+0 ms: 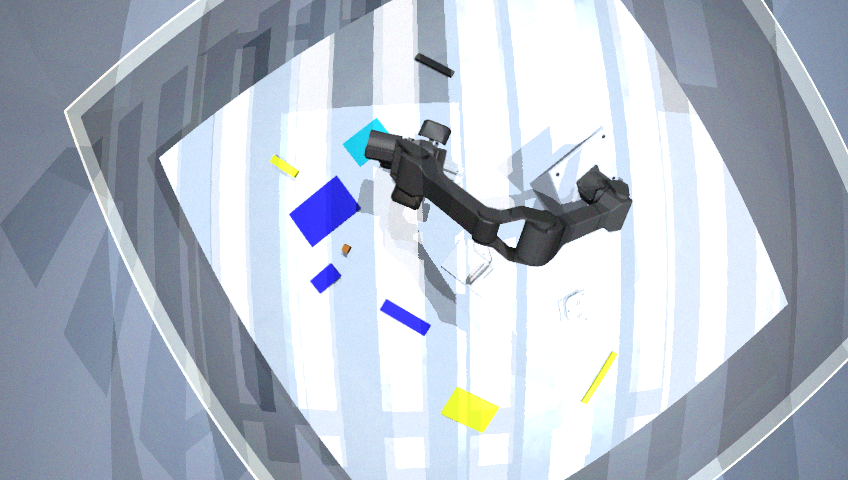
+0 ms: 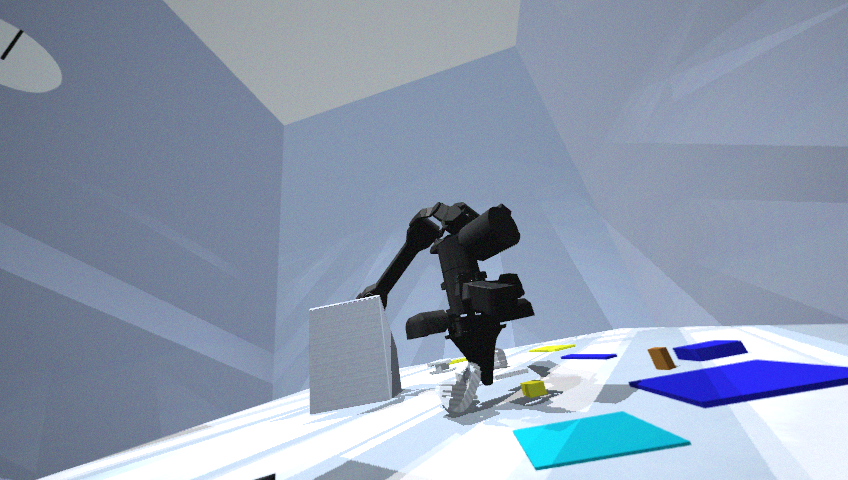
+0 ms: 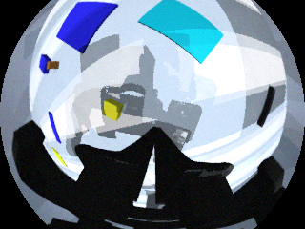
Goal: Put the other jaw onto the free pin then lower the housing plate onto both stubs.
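My gripper (image 2: 487, 381) (image 3: 156, 130) is shut with nothing seen between its fingertips, low over the table. In the top view the arm hides the tips. A white toothed jaw (image 2: 467, 389) stands tilted close beside the fingertips; whether they touch is unclear. Its teeth (image 3: 181, 136) show right of the tips in the wrist view, and a pale bit shows beside the arm in the top view. Another white curved part (image 2: 500, 358) stands behind. A small white piece with round features (image 1: 574, 305) (image 2: 440, 365) lies farther off. Glare hides which parts are the pins, second jaw and housing plate.
A tall white block (image 2: 351, 356) (image 1: 562, 172) stands near the arm's base. A yellow cube (image 2: 533, 388) (image 3: 112, 110) lies near the fingertips. A cyan plate (image 2: 601, 440) (image 3: 183, 29), a blue plate (image 1: 324, 211), an orange block (image 1: 346, 249) and a black bar (image 1: 434, 64) lie around.
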Robot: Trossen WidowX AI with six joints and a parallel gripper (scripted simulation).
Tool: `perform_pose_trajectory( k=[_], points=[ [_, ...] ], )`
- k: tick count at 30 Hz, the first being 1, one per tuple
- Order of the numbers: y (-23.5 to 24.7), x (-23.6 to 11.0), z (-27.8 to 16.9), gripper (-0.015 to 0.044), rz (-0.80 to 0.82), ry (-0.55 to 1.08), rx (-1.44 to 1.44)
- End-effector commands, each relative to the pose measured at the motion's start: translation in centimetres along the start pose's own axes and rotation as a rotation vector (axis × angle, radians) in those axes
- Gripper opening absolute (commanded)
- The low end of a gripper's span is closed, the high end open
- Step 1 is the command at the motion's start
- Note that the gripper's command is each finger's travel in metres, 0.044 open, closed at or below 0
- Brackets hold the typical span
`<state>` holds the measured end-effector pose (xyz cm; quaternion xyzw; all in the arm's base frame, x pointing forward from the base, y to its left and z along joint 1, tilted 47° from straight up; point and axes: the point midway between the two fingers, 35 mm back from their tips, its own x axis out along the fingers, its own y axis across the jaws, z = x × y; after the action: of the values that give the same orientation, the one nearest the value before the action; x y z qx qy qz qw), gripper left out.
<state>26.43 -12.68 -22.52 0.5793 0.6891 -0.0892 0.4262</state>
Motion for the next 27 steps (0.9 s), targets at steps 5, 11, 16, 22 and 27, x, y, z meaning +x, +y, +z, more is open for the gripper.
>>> perform_pose_trajectory(
  k=[5, 11, 16, 22, 27],
  points=[
    [-1.5, 0.0, 0.0, 0.0, -0.004, -0.002, -0.001],
    [-2.5, 0.0, 0.0, 0.0, -0.005, -0.002, -0.001],
    [-3.3, 0.0, 0.0, 0.0, -0.005, -0.002, -0.001],
    [-4.3, 0.0, -0.1, 0.0, -0.005, -0.001, -0.001],
    [-4.4, 0.0, -0.1, 0.0, -0.005, -0.001, -0.001]
  ],
)
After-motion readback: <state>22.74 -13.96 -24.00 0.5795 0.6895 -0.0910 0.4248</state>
